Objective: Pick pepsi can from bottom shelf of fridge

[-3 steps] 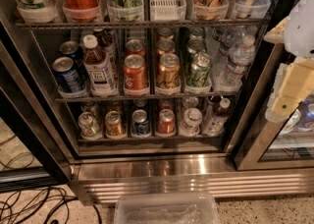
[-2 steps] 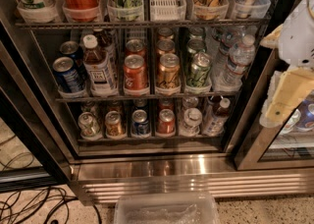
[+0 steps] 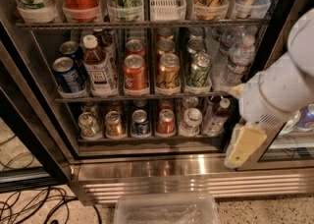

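Fridge (image 3: 196,169) interior | bottom shelf (image 3: 147,140) | pepsi can (image 3: 140,123) stood upright, long axis vertical, silver top up | gripper (image 3: 243,145) at its 3 o'clock, well apart, open-or-closed state cannot be told

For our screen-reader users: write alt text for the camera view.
A robot arm's gripper hangs at the lower right of a fridge, level with the bottom shelf, touching no can. The pepsi can stands upright in that shelf's front row, between a gold-orange can and a red can.
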{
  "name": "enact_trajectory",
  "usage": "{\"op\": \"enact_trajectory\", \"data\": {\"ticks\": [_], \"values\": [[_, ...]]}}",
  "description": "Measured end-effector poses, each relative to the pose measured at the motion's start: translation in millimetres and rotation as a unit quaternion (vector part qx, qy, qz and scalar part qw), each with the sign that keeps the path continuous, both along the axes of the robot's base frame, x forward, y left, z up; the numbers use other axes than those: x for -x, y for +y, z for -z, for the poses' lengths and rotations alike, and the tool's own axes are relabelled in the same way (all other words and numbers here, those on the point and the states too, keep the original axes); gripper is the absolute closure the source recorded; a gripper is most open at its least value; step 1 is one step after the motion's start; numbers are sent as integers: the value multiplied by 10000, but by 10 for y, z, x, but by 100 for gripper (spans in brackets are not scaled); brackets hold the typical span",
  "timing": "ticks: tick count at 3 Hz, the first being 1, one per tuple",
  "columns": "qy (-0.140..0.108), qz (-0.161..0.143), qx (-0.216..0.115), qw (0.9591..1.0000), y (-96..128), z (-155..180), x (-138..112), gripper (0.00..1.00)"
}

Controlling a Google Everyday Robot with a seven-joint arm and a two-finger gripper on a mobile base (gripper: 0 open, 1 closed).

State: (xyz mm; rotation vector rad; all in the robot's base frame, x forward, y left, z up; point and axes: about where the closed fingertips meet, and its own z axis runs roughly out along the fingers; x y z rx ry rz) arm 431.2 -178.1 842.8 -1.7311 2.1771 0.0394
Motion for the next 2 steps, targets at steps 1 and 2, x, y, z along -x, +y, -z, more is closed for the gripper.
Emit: {"op": "enact_trajectory", "data": {"ticks": [1, 2], "values": [[103, -126, -212, 9996, 116, 441, 42, 0], [89, -122, -213, 9997, 119, 465, 41, 0]]}}
